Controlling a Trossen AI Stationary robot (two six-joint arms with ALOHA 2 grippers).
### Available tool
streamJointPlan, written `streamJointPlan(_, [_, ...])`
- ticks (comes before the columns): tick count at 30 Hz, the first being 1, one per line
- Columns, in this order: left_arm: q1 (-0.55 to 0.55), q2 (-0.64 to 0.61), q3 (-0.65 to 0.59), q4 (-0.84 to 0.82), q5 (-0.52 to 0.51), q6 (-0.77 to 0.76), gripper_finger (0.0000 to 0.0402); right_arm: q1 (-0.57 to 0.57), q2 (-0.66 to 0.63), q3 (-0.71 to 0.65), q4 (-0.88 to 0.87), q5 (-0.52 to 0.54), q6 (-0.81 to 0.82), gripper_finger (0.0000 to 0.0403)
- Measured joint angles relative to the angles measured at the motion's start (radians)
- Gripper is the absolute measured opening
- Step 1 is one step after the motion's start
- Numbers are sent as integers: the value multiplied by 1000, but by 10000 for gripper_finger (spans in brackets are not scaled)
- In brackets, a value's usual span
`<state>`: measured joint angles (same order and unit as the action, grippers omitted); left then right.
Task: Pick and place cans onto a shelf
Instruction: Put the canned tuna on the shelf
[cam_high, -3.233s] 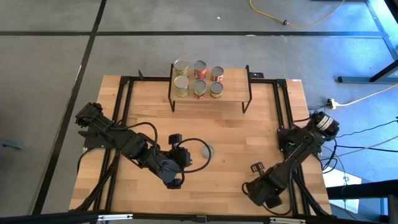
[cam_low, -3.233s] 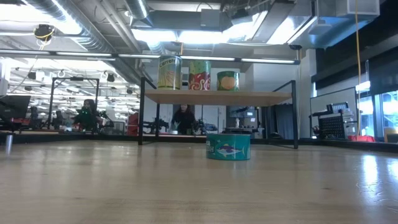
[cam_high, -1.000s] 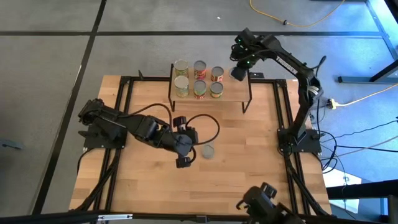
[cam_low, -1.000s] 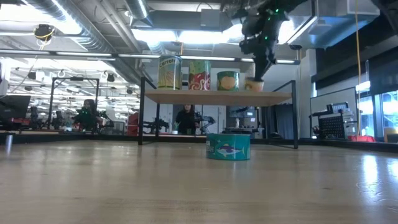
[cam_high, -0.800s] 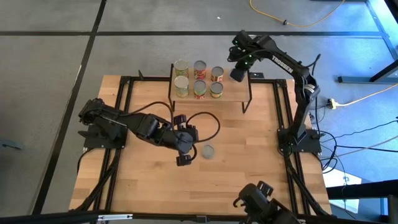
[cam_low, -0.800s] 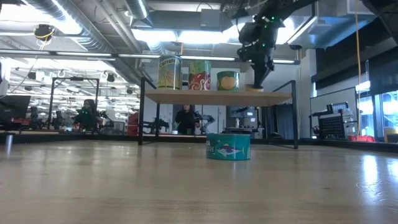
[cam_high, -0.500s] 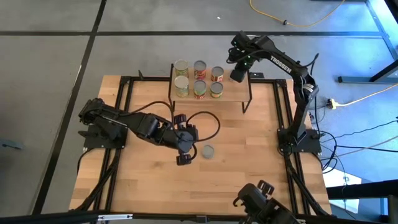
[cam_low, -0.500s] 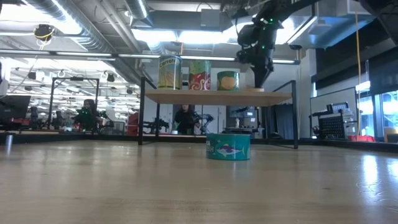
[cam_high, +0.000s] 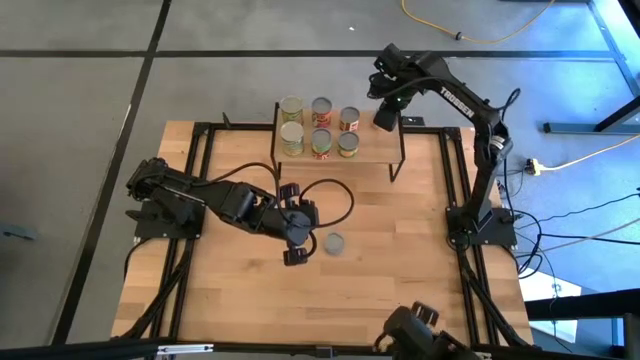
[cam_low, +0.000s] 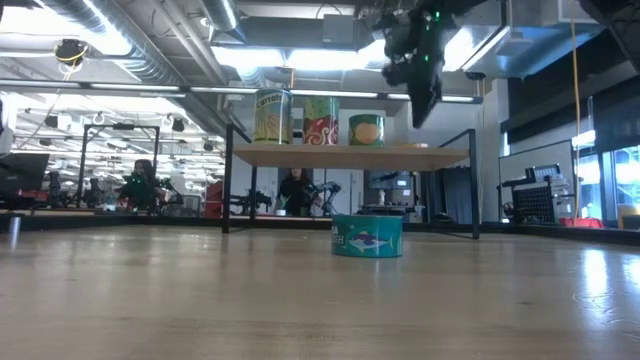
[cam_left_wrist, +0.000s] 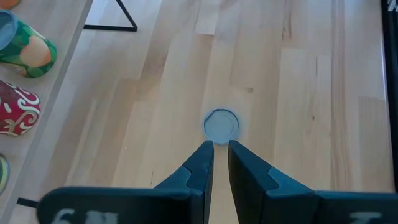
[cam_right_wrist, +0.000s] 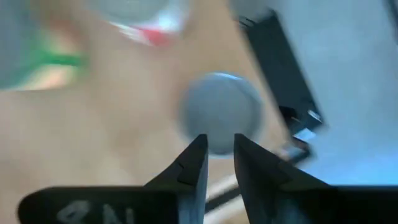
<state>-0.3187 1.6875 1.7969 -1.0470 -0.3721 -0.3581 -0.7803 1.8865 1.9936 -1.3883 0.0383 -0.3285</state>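
You see the low teal can (cam_high: 335, 242) on the table before the left gripper (cam_high: 297, 243) with narrow jaws; it looks stiff and smooth, so grip its side wall.

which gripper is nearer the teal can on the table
Left. The left gripper hovers high up, to the left of the teal can mid-table. The right gripper is far off, raised above the shelf's right end.
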Motion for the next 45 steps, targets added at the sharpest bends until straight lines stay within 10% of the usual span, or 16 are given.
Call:
streamJointPlan(6, [0,0,0,-27,0,-4,43,75,-11,104,-127,-328,-100,77])
streamJointPlan(14, [-18,0,0,-103,3,-45,43,305,-92,-30,-159,-452,-292,53])
streamJointPlan(25, [-83,0,0,-125,4,-112,43,630,-127,-265,4,-451,-330,52])
streamJointPlan(34, [-126,0,0,-130,3,-175,43,759,-128,-357,228,-232,-303,52])
streamJointPlan(45, [-170,0,0,-152,-12,-238,43,874,-128,-489,361,-264,-425,52])
